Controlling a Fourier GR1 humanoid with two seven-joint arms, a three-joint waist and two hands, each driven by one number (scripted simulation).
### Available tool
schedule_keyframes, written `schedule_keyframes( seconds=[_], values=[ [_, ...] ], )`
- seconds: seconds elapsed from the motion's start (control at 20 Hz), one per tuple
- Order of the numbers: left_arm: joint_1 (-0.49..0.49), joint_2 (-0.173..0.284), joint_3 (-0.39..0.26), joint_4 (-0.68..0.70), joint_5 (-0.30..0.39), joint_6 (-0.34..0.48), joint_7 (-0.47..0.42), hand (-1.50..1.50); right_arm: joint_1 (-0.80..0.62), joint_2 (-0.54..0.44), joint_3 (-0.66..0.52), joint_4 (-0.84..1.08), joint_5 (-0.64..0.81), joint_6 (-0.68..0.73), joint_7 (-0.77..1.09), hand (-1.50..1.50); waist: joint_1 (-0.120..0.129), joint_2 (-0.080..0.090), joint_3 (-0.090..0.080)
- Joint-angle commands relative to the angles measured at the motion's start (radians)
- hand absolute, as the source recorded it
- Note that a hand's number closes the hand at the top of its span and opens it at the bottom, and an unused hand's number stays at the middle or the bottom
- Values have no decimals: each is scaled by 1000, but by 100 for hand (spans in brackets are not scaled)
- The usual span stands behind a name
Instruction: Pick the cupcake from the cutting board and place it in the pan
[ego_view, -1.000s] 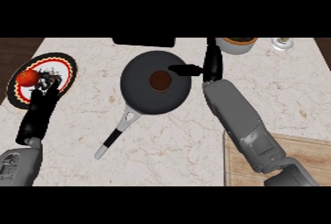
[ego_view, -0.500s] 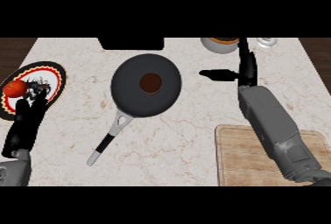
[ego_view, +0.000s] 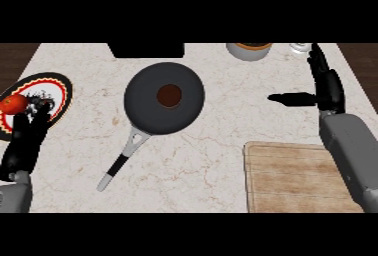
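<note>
Cupcake (ego_view: 170, 95) sits in the pan (ego_view: 148, 112), while the right hand (ego_view: 325, 85), fingers straight and thumb spread, has drawn further right of the pan than half a second ago, above the board (ego_view: 295, 175); the left hand (ego_view: 28, 137), fingers relaxed, rests far left of the pan.

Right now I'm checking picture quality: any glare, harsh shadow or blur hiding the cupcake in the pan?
Head view: flat, even light, no glare on the dark round frying pan; the small brown cupcake shows plainly at its middle; the black right hand casts no harsh shadow on the pale marble counter; edges look soft throughout.
</note>
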Motion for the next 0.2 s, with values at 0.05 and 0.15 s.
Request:
schedule_keyframes(
  seconds=[0.05,0.15],
  values=[
    [-16,-23,-6,24,-23,25,-24,0,101,-138,-42,-122,-29,131,20,-150,-5,1,0],
    [38,-43,-11,34,-30,27,-73,0,192,-155,-37,-242,-40,152,58,-150,-12,-3,-1]
  ],
)
